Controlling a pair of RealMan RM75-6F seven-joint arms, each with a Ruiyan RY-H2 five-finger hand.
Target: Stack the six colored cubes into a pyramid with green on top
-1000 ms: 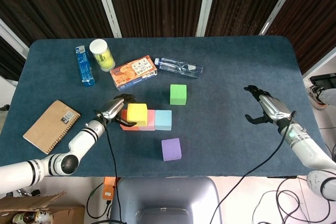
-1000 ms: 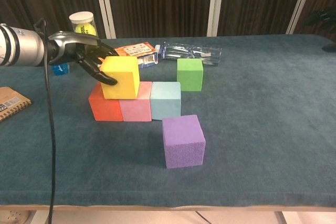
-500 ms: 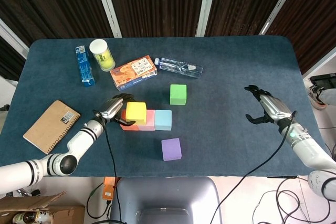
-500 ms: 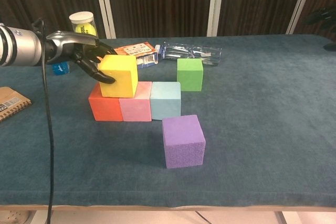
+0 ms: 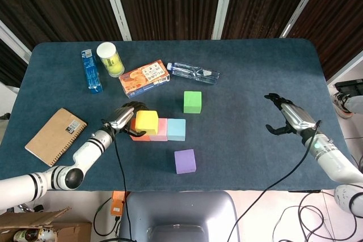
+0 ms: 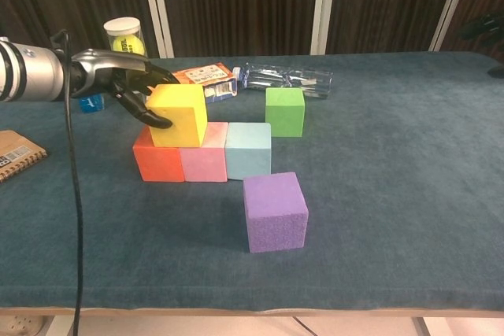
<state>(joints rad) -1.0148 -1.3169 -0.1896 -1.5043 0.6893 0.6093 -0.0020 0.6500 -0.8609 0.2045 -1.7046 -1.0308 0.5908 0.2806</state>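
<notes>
A red cube (image 6: 157, 163), a pink cube (image 6: 205, 164) and a light blue cube (image 6: 248, 151) form a row left of the table's middle. A yellow cube (image 6: 179, 114) sits on top, straddling the red and pink ones. My left hand (image 6: 130, 84) grips the yellow cube from its left side, with the thumb on its front face and fingers behind it. The purple cube (image 6: 275, 210) lies alone in front of the row, and the green cube (image 6: 284, 111) alone behind it. My right hand (image 5: 286, 118) hovers open over the table's right side, holding nothing, and shows only partly in the chest view.
At the back left stand a tennis ball can (image 5: 110, 59), a blue pack (image 5: 91, 70), an orange box (image 5: 144, 77) and a lying water bottle (image 5: 194, 72). A brown notebook (image 5: 55, 135) lies at the front left.
The yellow cube has shifted slightly left with my left hand and still rests on the red and pink cubes. The right hand has barely moved.
</notes>
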